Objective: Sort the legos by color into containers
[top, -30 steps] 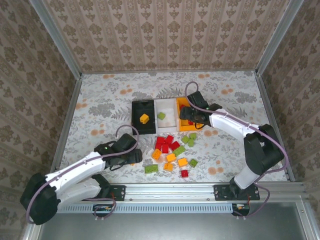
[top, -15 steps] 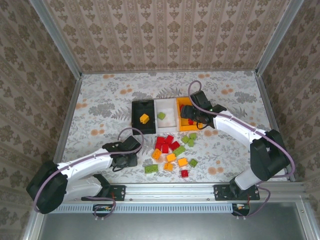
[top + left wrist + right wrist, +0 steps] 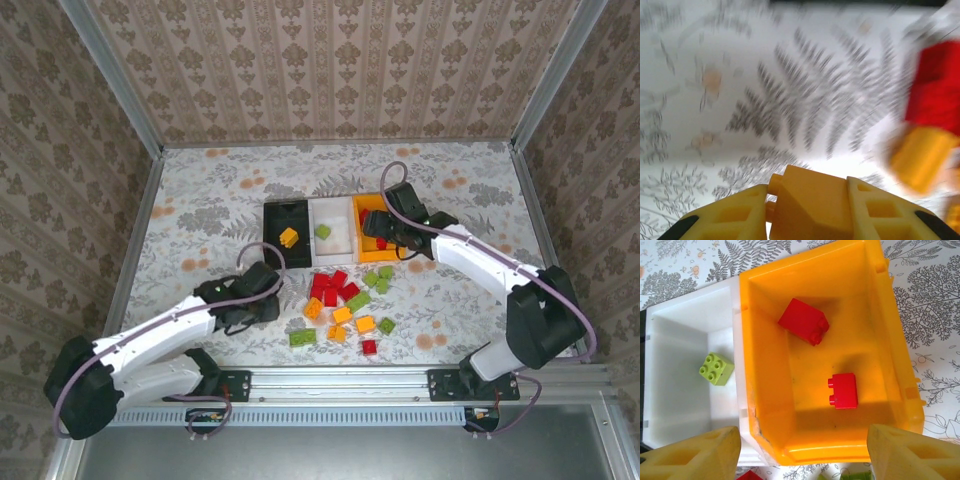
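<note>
Your left gripper point(image 3: 264, 304) clamps an orange-yellow brick point(image 3: 811, 206), likely bound for the black bin point(image 3: 272, 215) holding its twin point(image 3: 289, 237); your right gripper point(image 3: 802, 440) hangs spread over the orange bin point(image 3: 881, 340) of red bricks point(image 3: 803, 321).

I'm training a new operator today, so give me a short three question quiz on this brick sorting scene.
1. True or false: the left gripper is shut on an orange-yellow brick.
2. Which bin holds a green brick: A black, B white, C orange?
3. How many red bricks are inside the orange bin under the open right gripper?
Key: 1 true; 2 B, the white bin; 3 two.
</note>
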